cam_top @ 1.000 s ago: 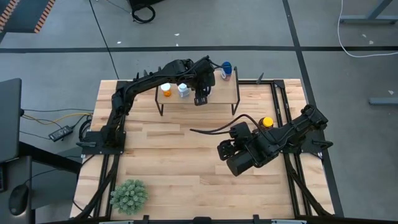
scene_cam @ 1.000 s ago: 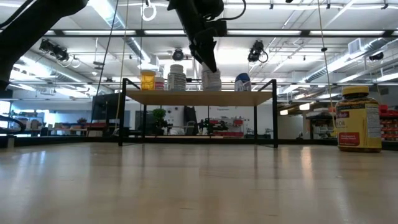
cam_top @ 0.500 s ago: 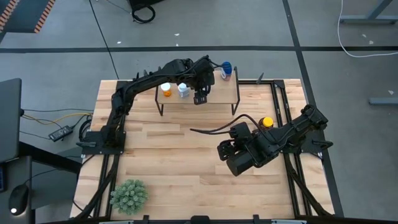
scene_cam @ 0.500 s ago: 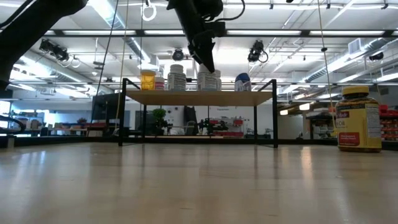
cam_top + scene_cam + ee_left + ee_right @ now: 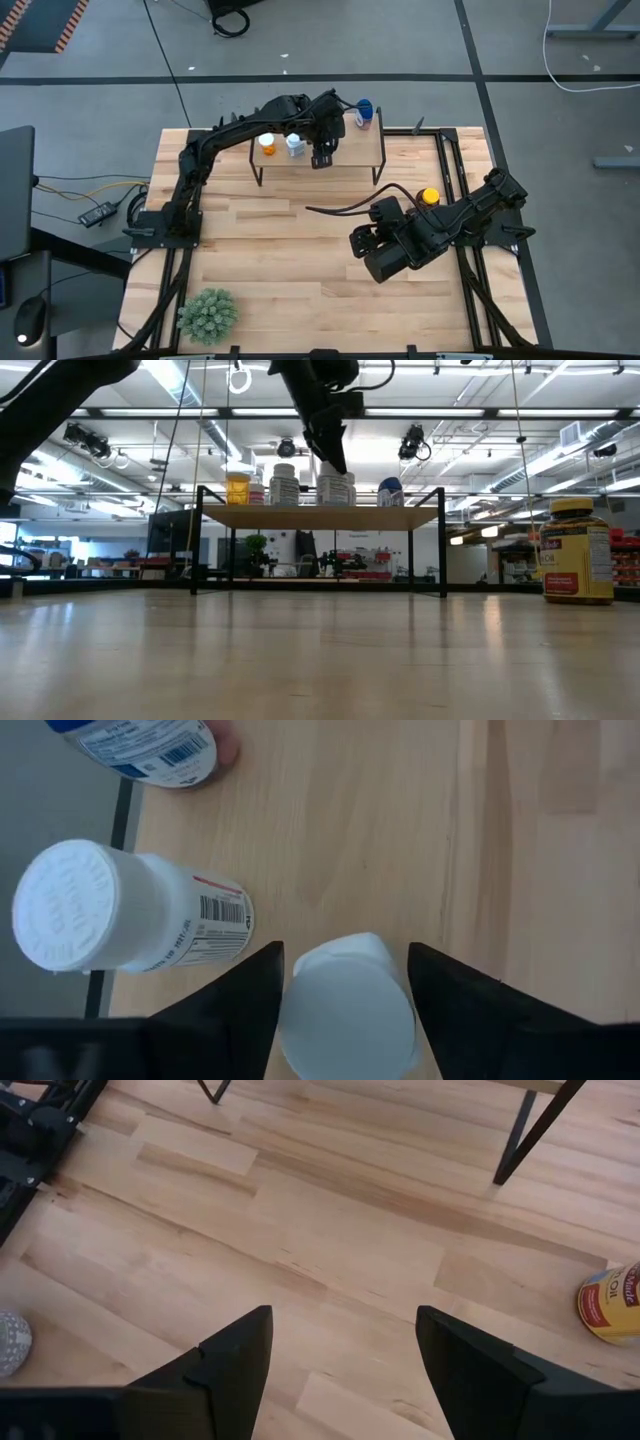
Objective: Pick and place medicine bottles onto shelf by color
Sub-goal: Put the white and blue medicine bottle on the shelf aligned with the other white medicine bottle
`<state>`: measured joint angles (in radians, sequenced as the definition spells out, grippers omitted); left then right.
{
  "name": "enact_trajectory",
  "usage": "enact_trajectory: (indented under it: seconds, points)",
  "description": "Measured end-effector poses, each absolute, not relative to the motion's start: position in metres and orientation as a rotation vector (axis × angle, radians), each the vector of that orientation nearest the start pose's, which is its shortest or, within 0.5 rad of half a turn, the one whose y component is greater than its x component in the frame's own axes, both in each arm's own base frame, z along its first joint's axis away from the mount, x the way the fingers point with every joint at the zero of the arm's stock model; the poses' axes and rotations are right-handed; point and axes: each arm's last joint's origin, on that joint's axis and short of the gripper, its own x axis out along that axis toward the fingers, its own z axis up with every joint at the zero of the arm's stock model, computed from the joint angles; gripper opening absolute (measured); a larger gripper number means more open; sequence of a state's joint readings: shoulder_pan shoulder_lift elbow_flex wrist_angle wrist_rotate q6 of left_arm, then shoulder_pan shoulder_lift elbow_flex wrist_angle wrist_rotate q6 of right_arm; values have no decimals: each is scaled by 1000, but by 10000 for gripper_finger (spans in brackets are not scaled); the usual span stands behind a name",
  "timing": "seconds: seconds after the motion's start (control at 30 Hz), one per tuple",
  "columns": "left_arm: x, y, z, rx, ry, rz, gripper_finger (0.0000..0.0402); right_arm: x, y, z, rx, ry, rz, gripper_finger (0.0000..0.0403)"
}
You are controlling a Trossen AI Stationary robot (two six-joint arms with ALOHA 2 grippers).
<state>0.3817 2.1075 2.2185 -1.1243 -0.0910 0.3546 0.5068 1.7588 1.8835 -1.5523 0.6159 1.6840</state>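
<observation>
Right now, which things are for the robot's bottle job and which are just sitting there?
For the job: white bottle between the left gripper fingers, shelf, orange bottle, blue bottle, big yellow-capped bottle.
Just sitting: green plant, right gripper, open over the table.

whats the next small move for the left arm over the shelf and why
Probably lift the left gripper straight up: a white bottle stands on the shelf between its fingers with small gaps showing on both sides, so it looks released. Another white bottle stands close beside it.
</observation>
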Motion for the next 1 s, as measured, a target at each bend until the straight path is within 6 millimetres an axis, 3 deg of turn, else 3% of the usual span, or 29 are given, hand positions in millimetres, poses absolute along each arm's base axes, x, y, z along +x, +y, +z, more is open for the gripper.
enact_trajectory:
  seconds: [0.17, 0.5, 1.0]
  points:
    - [406, 166, 339, 144, 1080, 258, 208, 286, 140, 362, 719, 736, -958, 255]
    - [400, 164, 378, 141, 955, 301, 233, 286, 140, 362, 704, 743, -952, 255]
    - [398, 160, 367, 107, 1048, 253, 238, 284, 145, 362, 697, 749, -935, 255]
